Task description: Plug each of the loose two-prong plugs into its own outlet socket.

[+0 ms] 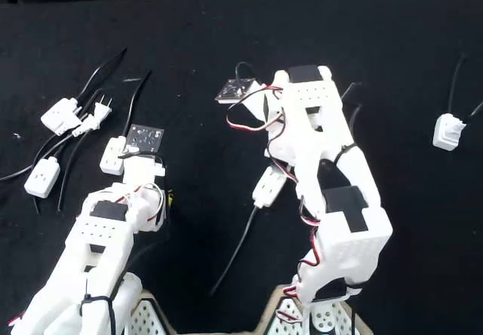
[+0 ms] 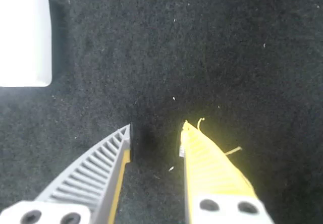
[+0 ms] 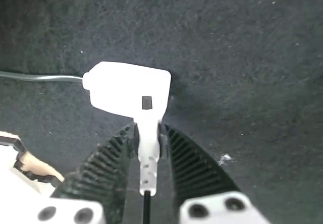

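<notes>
The right claw [image 3: 149, 131] is closed on the neck of a white plug [image 3: 148, 156], pinching it from both sides just behind the point where it meets a white socket block [image 3: 128, 90]. A hold this far back keeps the prongs in line with the socket and leaves the face of the block unobstructed. The plug body sits against the block with no prongs visible, so it is judged seated or nearly so; this cannot be confirmed. The block lies flat near the middle of the black bench [image 1: 392, 56], its cord [image 3: 40, 76] running off to one side. The left claw [image 2: 155, 129] stands partly open with nothing between its fingers, low over bare bench, presumably ready for its own pick. The right wrist view gives the detail of the grip, which the high view hides beneath the arm. The high view supplies the wider layout: a second socket block [image 1: 113, 155] just beside the left claw, a loose plug [image 1: 102, 109] with bare prongs farther left, and a socket block [image 1: 449, 131] with a plug already in it well apart at the right
</notes>
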Robot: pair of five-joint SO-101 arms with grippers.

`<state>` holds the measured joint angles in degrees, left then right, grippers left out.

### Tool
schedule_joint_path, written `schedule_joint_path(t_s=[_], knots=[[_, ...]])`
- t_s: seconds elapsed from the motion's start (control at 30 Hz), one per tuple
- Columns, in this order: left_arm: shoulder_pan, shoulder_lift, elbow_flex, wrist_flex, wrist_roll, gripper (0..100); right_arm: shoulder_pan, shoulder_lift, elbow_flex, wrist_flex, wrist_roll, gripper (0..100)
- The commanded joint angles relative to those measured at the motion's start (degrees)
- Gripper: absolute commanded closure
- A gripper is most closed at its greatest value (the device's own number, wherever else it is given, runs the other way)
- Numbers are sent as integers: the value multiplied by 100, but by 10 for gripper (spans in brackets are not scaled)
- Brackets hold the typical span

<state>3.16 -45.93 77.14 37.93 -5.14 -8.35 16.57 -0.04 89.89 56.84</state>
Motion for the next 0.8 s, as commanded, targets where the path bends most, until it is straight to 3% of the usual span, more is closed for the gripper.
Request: schedule_joint_path(t_s=[0.0,0.47,0.77], knots=[[-13,-70,-40,-18,44,834,-114,-31,-22,-53,44,988],[22,-105,-48,-62,70,834,-114,-31,-13,123,167,988],[901,-70,-48,-35,70,834,-220,-66,479,-26,229,988]])
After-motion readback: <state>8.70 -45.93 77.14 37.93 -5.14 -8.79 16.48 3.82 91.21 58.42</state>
